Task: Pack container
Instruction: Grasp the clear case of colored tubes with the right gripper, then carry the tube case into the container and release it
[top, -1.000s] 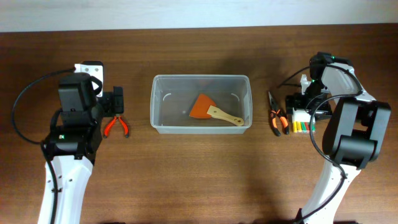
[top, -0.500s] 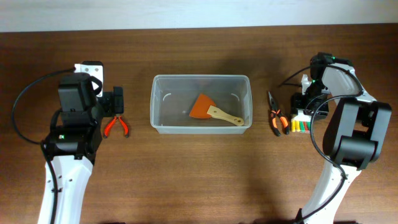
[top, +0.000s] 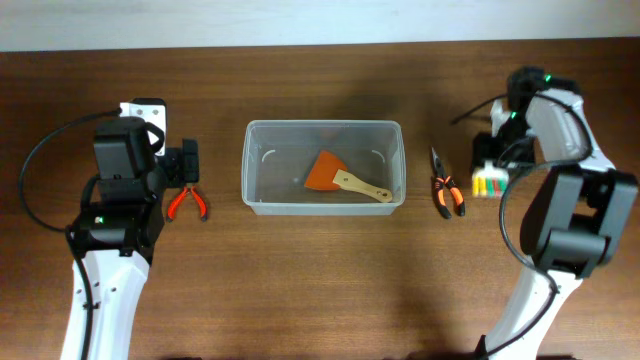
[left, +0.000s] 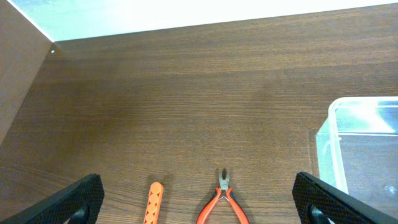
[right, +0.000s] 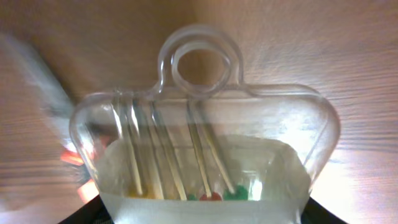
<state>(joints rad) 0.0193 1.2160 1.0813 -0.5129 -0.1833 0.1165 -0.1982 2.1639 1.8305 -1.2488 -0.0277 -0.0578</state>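
In right gripper (right: 198, 215) — clear case (right: 205, 143)

Soft, even light from above covers the dark brown wooden worktop (top: 320, 270), and the shadows are faint. In the left wrist view, white glare washes the top of the large clear plastic rectangular bin (left: 359, 149). The right wrist view is warm-toned and soft, and the pliers smear into blur on the left.

you're looking at a robot lab bench: a bare brown wood surface (top: 320, 300), a robot arm (top: 100, 285) at each end, pliers (top: 186, 203) laid out, plain white backdrop.
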